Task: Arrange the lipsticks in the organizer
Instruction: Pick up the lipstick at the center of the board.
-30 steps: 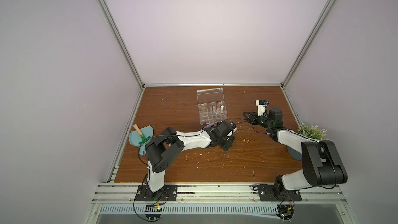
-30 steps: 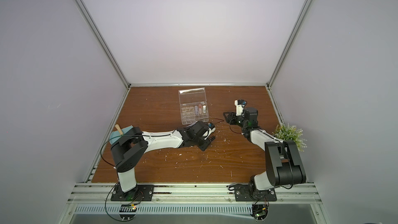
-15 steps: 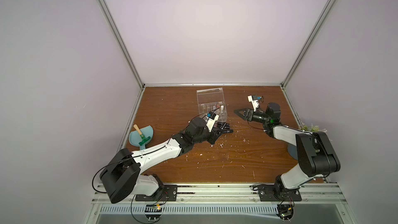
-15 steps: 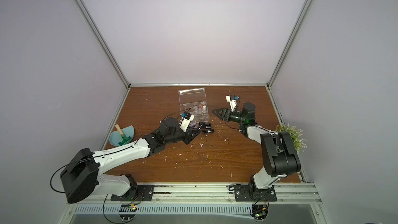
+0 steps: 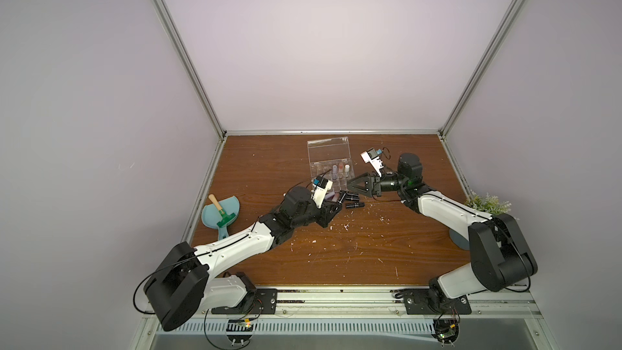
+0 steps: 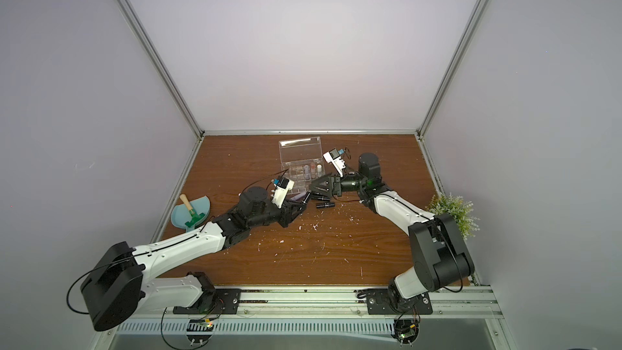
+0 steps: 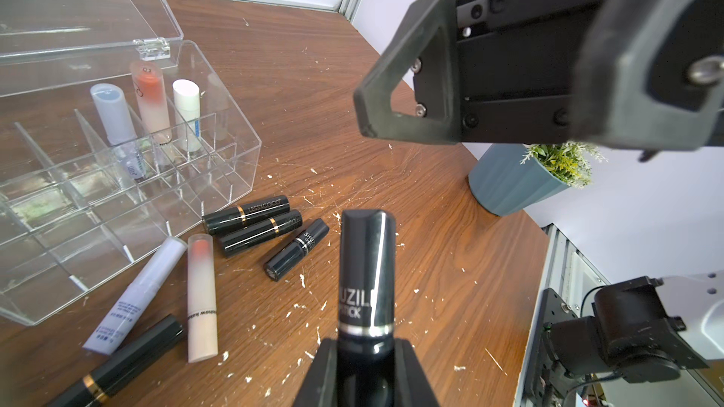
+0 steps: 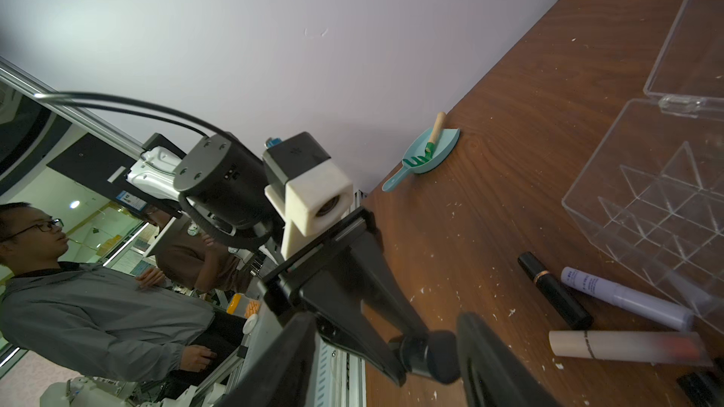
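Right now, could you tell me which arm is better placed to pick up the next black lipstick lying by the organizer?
Probably the right: the right gripper is open and hangs just beside the loose black lipsticks, while the left gripper is shut on a held black lipstick.

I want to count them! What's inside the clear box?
Three stand upright in the clear box: a lilac tube, a pink tube and a white tube. Other slots in view look empty. A faint shape beside the white tube is too blurry to name.
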Tool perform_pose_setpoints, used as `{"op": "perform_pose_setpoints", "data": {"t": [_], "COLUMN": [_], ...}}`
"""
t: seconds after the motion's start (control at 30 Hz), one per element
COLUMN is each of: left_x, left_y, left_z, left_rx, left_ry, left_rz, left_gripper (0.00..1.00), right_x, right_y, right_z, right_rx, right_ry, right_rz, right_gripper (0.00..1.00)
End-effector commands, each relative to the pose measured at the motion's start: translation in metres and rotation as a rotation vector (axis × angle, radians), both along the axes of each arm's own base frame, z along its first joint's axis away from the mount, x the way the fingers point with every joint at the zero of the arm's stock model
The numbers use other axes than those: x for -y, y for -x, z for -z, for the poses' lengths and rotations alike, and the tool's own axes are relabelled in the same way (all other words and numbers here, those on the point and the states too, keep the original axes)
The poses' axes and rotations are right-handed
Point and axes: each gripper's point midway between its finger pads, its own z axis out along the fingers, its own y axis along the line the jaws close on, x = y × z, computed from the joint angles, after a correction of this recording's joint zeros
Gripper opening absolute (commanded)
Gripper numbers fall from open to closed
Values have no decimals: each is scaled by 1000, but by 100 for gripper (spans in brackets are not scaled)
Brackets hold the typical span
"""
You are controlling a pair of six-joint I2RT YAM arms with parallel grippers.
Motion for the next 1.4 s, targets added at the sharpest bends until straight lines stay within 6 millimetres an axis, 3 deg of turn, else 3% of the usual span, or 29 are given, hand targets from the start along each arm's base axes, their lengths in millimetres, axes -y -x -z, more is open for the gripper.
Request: {"op": "perform_pose_setpoints", "data": {"t": [0.0, 0.17, 0.27, 0.43, 0.77, 0.83, 0.93, 1.0, 1.07, 1.23, 1.37], "left_x": [-1, -4, -6, -7, -10, -12, -19, -24, -27, -40, -54], "left_y": [1, 3, 5, 5, 0, -3, -9, -13, -16, -22, -25], "left_z": [-15, -22, -24, -23, -17, -14, -8, -4, -3, -2, -5], "left_rx": [22, 37, 40, 40, 38, 36, 33, 32, 34, 51, 76], "left_ry": [41, 47, 45, 41, 5, -13, -58, -88, -109, -151, -178], "left_rz": [7, 4, 3, -2, -23, -42, -89, -120, -139, -209, -271], "left_gripper": [20, 20, 20, 20, 21, 25, 48, 59, 64, 65, 65], "right_x": [-6, -17, -21, -25, -26, -26, -26, -27, -29, -34, -31], "right_y": [12, 23, 24, 27, 28, 28, 25, 20, 12, -13, -54], "right_z": [-1, 1, 0, -3, -5, -6, -8, -8, -5, 1, 9], "right_rx": [23, 23, 23, 27, 31, 33, 38, 40, 39, 47, 90], "right_ry": [13, 17, 16, 6, 2, 0, 0, 6, 26, 75, 192], "right_rz": [-46, -79, -86, -101, -102, -99, -88, -72, -47, 31, 198], "right_gripper": [70, 77, 75, 51, 27, 24, 23, 22, 21, 18, 18]}}
